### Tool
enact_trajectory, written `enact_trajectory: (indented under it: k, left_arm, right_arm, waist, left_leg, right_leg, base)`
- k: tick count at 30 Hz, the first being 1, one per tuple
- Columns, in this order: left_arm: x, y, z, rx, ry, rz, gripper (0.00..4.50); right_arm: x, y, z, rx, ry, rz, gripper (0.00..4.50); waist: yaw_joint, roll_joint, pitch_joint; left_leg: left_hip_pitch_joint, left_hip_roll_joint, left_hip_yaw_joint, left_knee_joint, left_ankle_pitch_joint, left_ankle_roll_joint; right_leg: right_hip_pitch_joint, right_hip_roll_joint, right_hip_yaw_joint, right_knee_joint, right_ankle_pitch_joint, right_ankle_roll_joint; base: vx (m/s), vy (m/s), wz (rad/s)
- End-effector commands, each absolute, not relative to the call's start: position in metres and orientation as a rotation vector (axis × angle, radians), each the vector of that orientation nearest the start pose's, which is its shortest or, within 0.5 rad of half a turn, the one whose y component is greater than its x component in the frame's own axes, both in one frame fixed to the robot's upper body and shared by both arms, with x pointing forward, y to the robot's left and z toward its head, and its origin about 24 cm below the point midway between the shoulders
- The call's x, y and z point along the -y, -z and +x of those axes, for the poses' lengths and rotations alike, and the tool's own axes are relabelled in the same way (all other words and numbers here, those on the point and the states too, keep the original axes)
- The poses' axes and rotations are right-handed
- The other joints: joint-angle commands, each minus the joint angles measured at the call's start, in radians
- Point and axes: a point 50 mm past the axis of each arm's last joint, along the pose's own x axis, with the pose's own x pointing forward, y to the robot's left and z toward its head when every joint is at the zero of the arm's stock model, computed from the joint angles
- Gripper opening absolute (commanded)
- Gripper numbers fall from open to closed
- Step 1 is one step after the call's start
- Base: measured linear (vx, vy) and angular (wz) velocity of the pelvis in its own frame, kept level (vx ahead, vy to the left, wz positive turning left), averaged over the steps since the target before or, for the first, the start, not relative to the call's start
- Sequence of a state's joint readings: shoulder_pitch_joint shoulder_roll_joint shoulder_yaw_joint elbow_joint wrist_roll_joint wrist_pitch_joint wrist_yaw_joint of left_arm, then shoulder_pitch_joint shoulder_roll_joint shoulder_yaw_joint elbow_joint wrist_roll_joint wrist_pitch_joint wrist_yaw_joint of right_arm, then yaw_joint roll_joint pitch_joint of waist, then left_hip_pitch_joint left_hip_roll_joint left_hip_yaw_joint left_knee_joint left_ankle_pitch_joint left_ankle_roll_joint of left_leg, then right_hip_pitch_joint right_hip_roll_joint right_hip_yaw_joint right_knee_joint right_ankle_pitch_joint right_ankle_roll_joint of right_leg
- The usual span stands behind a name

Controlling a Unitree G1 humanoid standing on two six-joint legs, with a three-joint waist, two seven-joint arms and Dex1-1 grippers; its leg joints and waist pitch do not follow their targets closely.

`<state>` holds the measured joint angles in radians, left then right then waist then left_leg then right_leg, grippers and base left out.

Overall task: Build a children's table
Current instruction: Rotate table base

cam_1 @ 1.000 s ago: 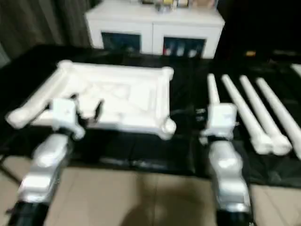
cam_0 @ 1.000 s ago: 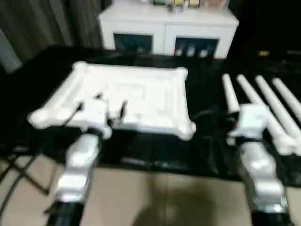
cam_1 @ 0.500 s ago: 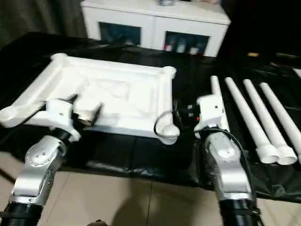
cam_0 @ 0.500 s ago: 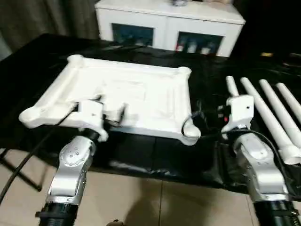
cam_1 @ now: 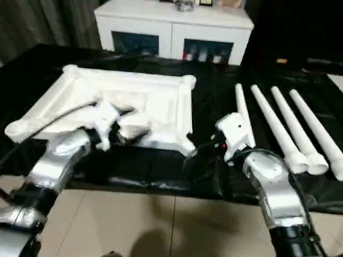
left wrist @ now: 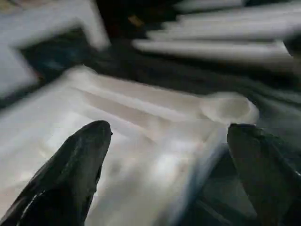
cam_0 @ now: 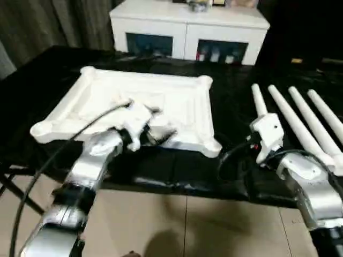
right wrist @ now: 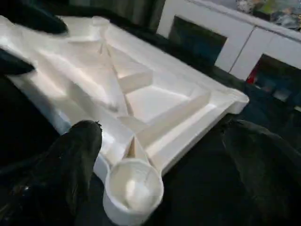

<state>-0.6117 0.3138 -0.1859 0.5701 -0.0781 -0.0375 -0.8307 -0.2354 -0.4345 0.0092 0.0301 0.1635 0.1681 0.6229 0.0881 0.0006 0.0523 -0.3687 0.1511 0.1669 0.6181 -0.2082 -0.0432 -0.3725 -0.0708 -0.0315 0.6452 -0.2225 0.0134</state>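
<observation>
The tabletop (cam_0: 144, 110) lies underside up on the black-covered table (cam_0: 48, 69), ribs and corner sockets facing the camera. The four legs (cam_0: 300, 126) lie side by side to its right, well apart from it, long axes running near-to-far and fanning slightly, thick ends toward the robot.

Left gripper (cam_0: 161, 131): over the tabletop's near edge, fingers wide apart, nothing held. Left wrist view shows both fingertips (left wrist: 87, 155) straddling open space above the ribbed surface, with a corner socket (left wrist: 225, 108) ahead.

Right gripper (cam_1: 236, 136): between the tabletop's near right corner and the innermost leg (cam_1: 242, 112), fingers wide apart and empty. The right wrist view looks along the fingers at the near right socket (right wrist: 134, 188), so the gripper prob. points toward the tabletop, not the legs (its fingers are hard to make out in the head views).

Key relation for the next move: the legs lie to the right of the right gripper, approx. parallel to its forearm; the right arm is clearly nearer to them. A leg pickup would need the wrist turned so the fingers cross the leg's long axis. The left arm is better placed to steady the tabletop.
</observation>
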Motion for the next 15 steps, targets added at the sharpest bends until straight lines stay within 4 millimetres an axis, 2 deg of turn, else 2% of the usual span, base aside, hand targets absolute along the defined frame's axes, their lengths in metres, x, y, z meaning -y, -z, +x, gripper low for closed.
enact_trajectory:
  k: [1,2,3,4,5,6,7,8,10,11,12,13,14,15]
  left_arm:
    - [-0.127,-0.081,0.345,-0.155,1.004,0.377,4.42]
    - [-0.124,-0.080,0.348,-0.168,1.017,0.387,4.42]
    - [-0.120,-0.080,0.350,-0.177,1.036,0.382,4.42]
    - [-0.118,-0.081,0.352,-0.181,1.054,0.379,4.42]
    - [-0.114,-0.082,0.354,-0.182,1.065,0.382,4.42]
    - [-0.114,-0.082,0.355,-0.179,1.064,0.386,4.42]
    - [-0.111,-0.082,0.356,-0.189,1.080,0.379,4.42]
    - [-0.109,-0.081,0.356,-0.194,1.099,0.382,4.42]
    - [-0.105,-0.077,0.356,-0.225,1.140,0.412,4.42]
    - [-0.104,-0.076,0.356,-0.228,1.146,0.433,4.42]
    - [-0.102,-0.075,0.354,-0.244,1.182,0.441,4.42]
    - [-0.101,-0.074,0.354,-0.247,1.191,0.442,4.42]
    - [-0.093,-0.075,0.354,-0.243,1.225,0.439,4.42]
    - [-0.090,-0.075,0.355,-0.234,1.227,0.437,4.42]
  right_arm:
    - [0.189,-0.102,0.288,-0.030,-0.649,-0.275,4.47]
    - [0.192,-0.102,0.287,-0.030,-0.650,-0.272,4.47]
    - [0.194,-0.102,0.288,-0.032,-0.644,-0.269,4.47]
    - [0.195,-0.102,0.289,-0.034,-0.642,-0.266,4.47]
    - [0.196,-0.101,0.290,-0.038,-0.643,-0.264,4.47]
    - [0.196,-0.101,0.290,-0.039,-0.646,-0.265,4.47]
    - [0.193,-0.101,0.289,-0.040,-0.669,-0.274,4.47]
    - [0.192,-0.100,0.287,-0.048,-0.696,-0.273,4.47]
    - [0.188,-0.098,0.279,-0.095,-0.783,-0.268,4.47]
    - [0.187,-0.096,0.275,-0.115,-0.811,-0.264,4.47]
    - [0.186,-0.094,0.270,-0.145,-0.853,-0.286,4.47]
    - [0.186,-0.093,0.269,-0.151,-0.861,-0.291,4.47]
    - [0.189,-0.089,0.261,-0.199,-0.902,-0.333,4.47]
    - [0.192,-0.087,0.258,-0.211,-0.906,-0.343,4.47]
  waist:
    - [0.004,-0.008,-0.052]
    - [0.004,-0.012,-0.052]
    - [0.002,-0.019,-0.047]
    - [0.007,-0.013,-0.052]
    - [0.005,-0.013,-0.054]
    - [0.005,-0.003,-0.057]
    - [0.004,-0.007,-0.059]
    - [0.004,-0.001,-0.065]
    - [0.006,0.006,-0.069]
    - [0.007,0.004,-0.070]
    - [0.008,0.018,-0.072]
    - [0.010,0.014,-0.073]
    - [0.008,0.027,-0.073]
    - [0.008,0.027,-0.073]
  left_leg:
    - [0.011,0.070,-0.031,-0.094,-0.214,0.006]
    - [0.010,0.072,-0.030,-0.092,-0.198,0.017]
    - [0.006,0.071,-0.028,-0.094,-0.192,0.028]
    - [0.012,0.073,-0.027,-0.090,-0.183,0.033]
    - [0.008,0.075,-0.027,-0.088,-0.155,0.044]
    - [0.009,0.076,-0.025,-0.084,-0.129,0.055]
    - [0.008,0.076,-0.025,-0.083,-0.115,0.065]
    - [0.007,0.075,-0.023,-0.077,-0.085,0.091]
    - [0.006,0.078,-0.025,-0.075,-0.081,0.110]
    - [0.007,0.080,-0.026,-0.075,-0.078,0.116]
    - [0.007,0.081,-0.027,-0.072,-0.069,0.124]
    - [0.009,0.085,-0.025,-0.073,-0.075,0.126]
    - [0.010,0.085,-0.024,-0.072,-0.090,0.120]
    - [0.010,0.085,-0.024,-0.072,-0.090,0.120]
  right_leg:
    - [0.028,-0.085,0.049,-0.097,-0.182,-0.189]
    - [0.027,-0.087,0.048,-0.093,-0.151,-0.202]
    - [0.026,-0.087,0.047,-0.096,-0.149,-0.207]
    - [0.025,-0.090,0.046,-0.094,-0.135,-0.221]
    - [0.027,-0.089,0.043,-0.088,-0.083,-0.239]
    - [0.024,-0.085,0.041,-0.081,-0.002,-0.259]
    - [0.026,-0.085,0.039,-0.078,0.039,-0.269]
    - [0.028,-0.084,0.036,-0.070,0.132,-0.295]
    - [0.035,-0.085,0.034,-0.068,0.170,-0.307]
    - [0.037,-0.087,0.033,-0.066,0.186,-0.312]
    - [0.037,-0.090,0.033,-0.064,0.208,-0.321]
    - [0.037,-0.091,0.032,-0.067,0.212,-0.322]
    - [0.036,-0.089,0.032,-0.068,0.219,-0.330]
    - [0.036,-0.089,0.032,-0.068,0.219,-0.330]
  base:
    - [0.000,0.000,0.00]
    - [0.000,0.000,0.00]
    - [0.000,0.000,0.00]
    - [0.000,0.000,0.00]
    - [0.000,0.000,0.00]
    - [0.000,0.000,0.00]
    - [0.000,0.000,0.00]
    - [0.000,0.000,0.00]
    - [0.000,0.000,0.00]
    - [0.000,0.000,0.00]
    - [0.000,0.000,0.00]
    - [0.000,0.000,0.00]
    - [0.000,0.000,0.00]
    - [0.000,0.000,0.00]
